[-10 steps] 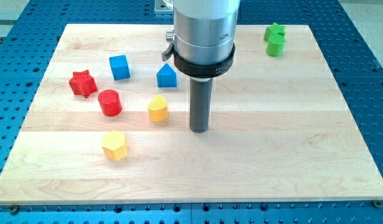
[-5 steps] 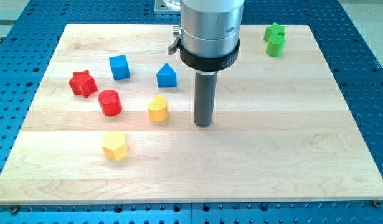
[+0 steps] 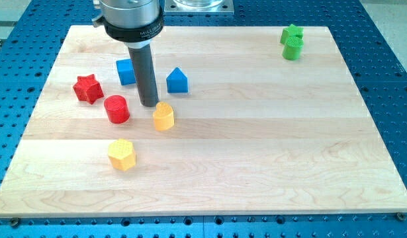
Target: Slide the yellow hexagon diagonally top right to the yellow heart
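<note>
The yellow hexagon (image 3: 122,154) lies on the wooden board (image 3: 256,145) toward the view's lower left. The yellow heart (image 3: 163,116) sits up and to the right of it. My tip (image 3: 149,104) stands just up-left of the yellow heart, very close to it or touching, between the red cylinder (image 3: 116,109) and the blue triangular block (image 3: 177,80). The tip is well above the hexagon and apart from it.
A blue cube (image 3: 126,71) is partly behind the rod. A red star (image 3: 88,88) sits at the left. Two green blocks (image 3: 292,41) stand together at the top right corner.
The rod has swung from right of the yellow heart to its upper left. The heart has shifted slightly down and left. The hexagon has not moved.
</note>
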`<control>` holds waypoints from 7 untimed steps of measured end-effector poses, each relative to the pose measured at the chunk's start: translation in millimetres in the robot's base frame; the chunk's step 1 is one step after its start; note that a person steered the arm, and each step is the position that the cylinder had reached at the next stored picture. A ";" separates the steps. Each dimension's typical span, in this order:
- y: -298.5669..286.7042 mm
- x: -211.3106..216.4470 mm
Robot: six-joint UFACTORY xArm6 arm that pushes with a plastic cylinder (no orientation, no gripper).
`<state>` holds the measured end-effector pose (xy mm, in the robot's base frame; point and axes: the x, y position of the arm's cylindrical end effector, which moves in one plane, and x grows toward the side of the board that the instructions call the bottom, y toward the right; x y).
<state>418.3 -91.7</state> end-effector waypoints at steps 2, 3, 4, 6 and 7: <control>54.9 -42.0; 41.4 -15.5; 109.4 69.8; -62.8 198.8; -112.1 175.6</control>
<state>593.8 -203.8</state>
